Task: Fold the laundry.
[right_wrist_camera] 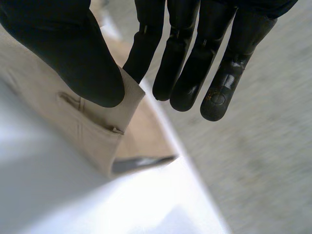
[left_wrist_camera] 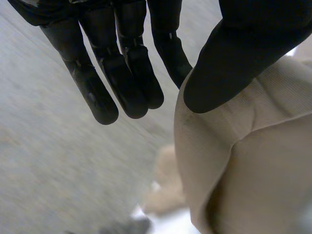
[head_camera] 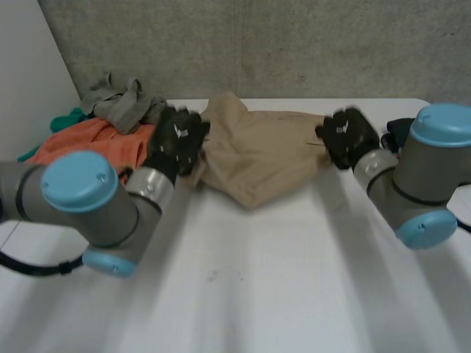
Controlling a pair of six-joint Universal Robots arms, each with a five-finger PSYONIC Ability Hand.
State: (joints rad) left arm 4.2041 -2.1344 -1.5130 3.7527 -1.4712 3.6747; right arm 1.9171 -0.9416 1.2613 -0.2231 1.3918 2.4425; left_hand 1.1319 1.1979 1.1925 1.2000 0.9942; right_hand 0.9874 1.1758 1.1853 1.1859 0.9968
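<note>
Ends of the tan cloth (head_camera: pixel 257 158) lie hidden under the left hand (head_camera: pixel 176 140) and right hand (head_camera: pixel 347 136), and a dark thing (head_camera: pixel 398 127) beside the latter is half hidden by its arm (head_camera: pixel 434 169).

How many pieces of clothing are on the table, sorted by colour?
tan garment: 1
orange garment: 1
grey garment: 1
green garment: 1
Total: 4
A dark shape behind the right arm is too unclear to count.

The tan garment (head_camera: pixel 257 154) looks like soft, matt, fine-woven cloth. The counter (head_camera: pixel 294 294) is smooth and white. The left hand (head_camera: pixel 176 140) and right hand (head_camera: pixel 347 136) are dull black.
</note>
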